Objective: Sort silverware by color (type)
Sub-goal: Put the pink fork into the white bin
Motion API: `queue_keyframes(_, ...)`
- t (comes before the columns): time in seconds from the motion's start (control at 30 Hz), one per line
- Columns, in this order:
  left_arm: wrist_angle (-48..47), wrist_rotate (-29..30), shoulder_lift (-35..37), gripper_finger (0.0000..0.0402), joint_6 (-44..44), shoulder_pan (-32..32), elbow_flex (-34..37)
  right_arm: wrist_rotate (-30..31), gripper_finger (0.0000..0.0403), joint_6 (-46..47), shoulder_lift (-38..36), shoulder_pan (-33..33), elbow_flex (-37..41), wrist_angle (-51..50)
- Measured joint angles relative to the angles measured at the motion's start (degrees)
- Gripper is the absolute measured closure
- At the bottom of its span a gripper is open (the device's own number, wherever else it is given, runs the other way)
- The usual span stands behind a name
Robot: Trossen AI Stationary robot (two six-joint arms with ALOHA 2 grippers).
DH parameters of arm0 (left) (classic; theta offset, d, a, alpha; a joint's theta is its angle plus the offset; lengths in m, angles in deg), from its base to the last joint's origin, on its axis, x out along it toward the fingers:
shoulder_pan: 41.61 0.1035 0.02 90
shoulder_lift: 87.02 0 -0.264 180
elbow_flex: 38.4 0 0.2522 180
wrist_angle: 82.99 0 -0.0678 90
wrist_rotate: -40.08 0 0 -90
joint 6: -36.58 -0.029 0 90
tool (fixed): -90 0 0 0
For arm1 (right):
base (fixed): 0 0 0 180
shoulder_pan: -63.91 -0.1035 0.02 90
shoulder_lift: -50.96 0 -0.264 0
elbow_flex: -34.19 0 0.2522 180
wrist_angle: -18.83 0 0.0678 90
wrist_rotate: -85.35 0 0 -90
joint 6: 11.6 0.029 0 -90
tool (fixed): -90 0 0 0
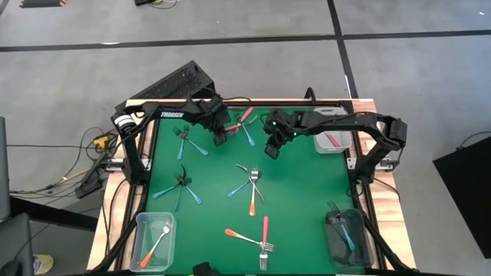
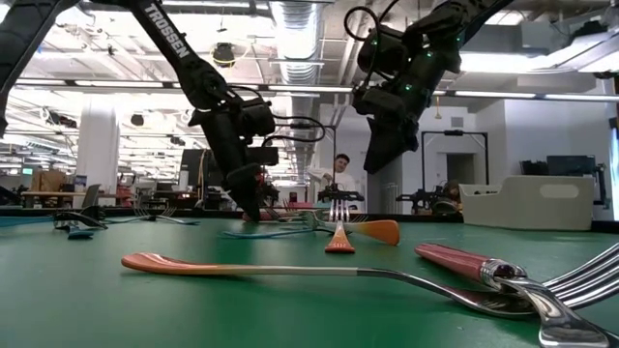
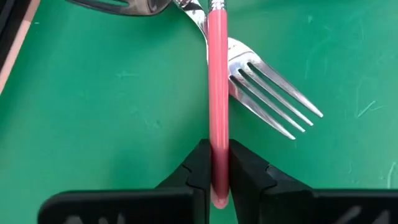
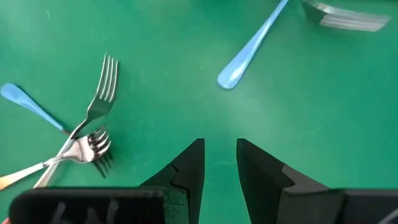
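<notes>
Forks with pink, orange and light blue handles lie scattered on the green mat (image 1: 307,192). My left gripper (image 1: 221,138) is at the far middle of the mat, shut on a pink fork (image 3: 217,74) that belongs to a small pile there (image 1: 244,126). My right gripper (image 1: 272,149) hovers open just to the right of that pile, above bare mat and touching nothing. In its wrist view a blue handle (image 4: 249,50) and two crossed forks (image 4: 93,130) lie ahead of its fingers. More forks lie in clusters at mid-mat (image 1: 252,188) and near the front edge (image 1: 257,234). My left gripper pinches the pink fork's handle at its free end (image 3: 217,163) between the two fingers (image 3: 245,171), which come from above and point down (image 2: 250,208). The handle runs straight out from the fingers. Farther along, it crosses over another fork's neck (image 3: 231,78).
Clear bins stand at the mat's corners: near left (image 1: 153,239) with an orange fork, near right (image 1: 345,234) with a blue one, far right (image 1: 331,140) with a pink one. Blue forks lie at the left (image 1: 184,142) (image 1: 180,188). A person shows far behind the table (image 2: 338,169).
</notes>
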Motion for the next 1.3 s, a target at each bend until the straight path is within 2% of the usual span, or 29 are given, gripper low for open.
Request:
queue_keyframes(0.2, -2.7, 1.3, 2.1, 0.0381, 3.0, -3.0, 0.2, 0.0, 0.0284, 7.0, -0.7, -1.2, 6.9, 9.6)
queue_keyframes(0.47, -4.8, 0.8, 7.5, 0.0383, 4.8, -8.9, 0.7, 0.0, 0.0284, 16.2, -0.6, -3.7, 14.9, 32.1)
queue_keyframes(0.67, 7.0, 1.4, 10.5, 0.0383, 7.1, -14.3, 7.0, 0.2, 0.0284, 15.8, -0.6, -8.7, 15.4, 36.3)
queue_keyframes(0.77, 15.9, 2.4, 11.6, 0.0383, 10.4, -15.8, 12.3, 3.3, 0.0284, 15.8, -1.2, -11.7, 15.4, 35.9)
queue_keyframes(0.83, 19.6, 7.4, 11.8, 0.0383, 12.9, -16.2, 15.3, 8.1, 0.0284, 14.9, -2.5, -13.5, 15.5, 35.0)
queue_keyframes(0.97, 21.4, 23.0, 11.8, 0.0383, 16.6, -16.1, 17.8, 19.5, 0.0284, 14.4, -4.8, -16.2, 15.4, 33.1)
queue_keyframes(1.03, 20.7, 29.5, 11.8, 0.0383, 17.9, -15.8, 17.9, 22.1, 0.0284, 14.6, -5.4, -16.5, 15.4, 33.6)
queue_keyframes(1.1, 21.3, 31.6, 12.0, 0.0383, 18.4, -15.7, 18.0, 23.1, 0.0284, 15.8, -5.4, -16.2, 15.4, 35.6)
queue_keyframes(1.17, 23.1, 28.6, 12.6, 0.0383, 18.3, -15.8, 18.0, 23.2, 0.0284, 16.2, -4.3, -15.7, 15.3, 38.4)
queue_keyframes(1.3, 28.2, 16.7, 13.8, 0.0384, 18.3, -16.5, 17.9, 23.0, 0.0284, 18.7, -1.5, -14.1, 15.3, 41.9)
